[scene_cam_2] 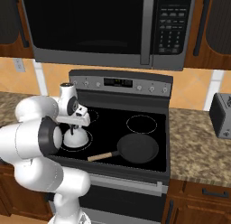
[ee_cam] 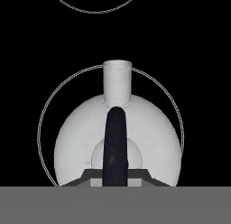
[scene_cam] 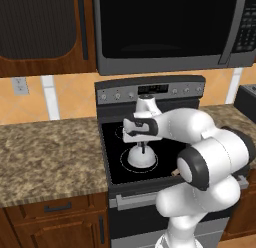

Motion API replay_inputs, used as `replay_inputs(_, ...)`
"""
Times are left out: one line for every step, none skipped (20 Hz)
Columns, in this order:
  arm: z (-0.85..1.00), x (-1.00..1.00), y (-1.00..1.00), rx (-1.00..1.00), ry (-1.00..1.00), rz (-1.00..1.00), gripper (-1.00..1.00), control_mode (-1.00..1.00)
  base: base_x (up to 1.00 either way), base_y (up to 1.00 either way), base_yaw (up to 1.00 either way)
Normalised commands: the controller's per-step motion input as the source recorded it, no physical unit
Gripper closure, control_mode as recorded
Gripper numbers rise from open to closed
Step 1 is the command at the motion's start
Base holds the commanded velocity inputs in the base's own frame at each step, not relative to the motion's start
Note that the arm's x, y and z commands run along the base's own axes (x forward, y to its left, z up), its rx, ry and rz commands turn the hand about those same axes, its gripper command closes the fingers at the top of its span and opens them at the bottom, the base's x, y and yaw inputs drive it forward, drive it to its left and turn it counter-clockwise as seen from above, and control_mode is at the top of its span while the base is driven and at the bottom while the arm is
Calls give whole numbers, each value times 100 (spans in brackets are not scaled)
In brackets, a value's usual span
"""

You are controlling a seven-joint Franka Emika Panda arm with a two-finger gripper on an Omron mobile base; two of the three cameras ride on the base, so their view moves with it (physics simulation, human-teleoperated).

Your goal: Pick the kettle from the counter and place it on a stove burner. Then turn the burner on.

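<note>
As seen from left base: kettle (scene_cam: 140, 155) set inside burner (scene_cam: 127, 164) ring, gripper (scene_cam: 142, 143) directly above. Right base: same, pan (scene_cam_2: 137, 147) adjacent. Hand view: handle (ee_cam: 115, 146) centred; grip state unclear. Remaining: release, knob.

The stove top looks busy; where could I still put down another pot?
The back right ring, behind the frying pan, is bare. So is the counter left of the stove. The front left burner holds the kettle with the tool above it; the pan fills the front right.
</note>
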Motion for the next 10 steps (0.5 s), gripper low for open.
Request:
replay_inputs(0,0,0,0,0,0,-100,-100,0,0,0)
replay_inputs(0,0,0,0,0,0,-100,-100,0,0,0)
replay_inputs(0,0,0,0,0,0,-100,-100,0,0,0)
replay_inputs(0,0,0,0,0,0,-100,-100,0,0,0)
replay_inputs(0,0,0,0,0,0,-100,-100,0,0,0)
replay_inputs(0,0,0,-1,0,0,-100,-100,0,0,0)
replay_inputs(1,0,0,-1,0,0,-100,-100,0,0,0)
replay_inputs(3,0,0,-2,0,0,-100,-100,0,0,0)
replay_inputs(8,0,0,-1,0,0,-100,-100,0,0,0)
replay_inputs(17,0,0,-3,0,0,-100,-100,0,0,0)
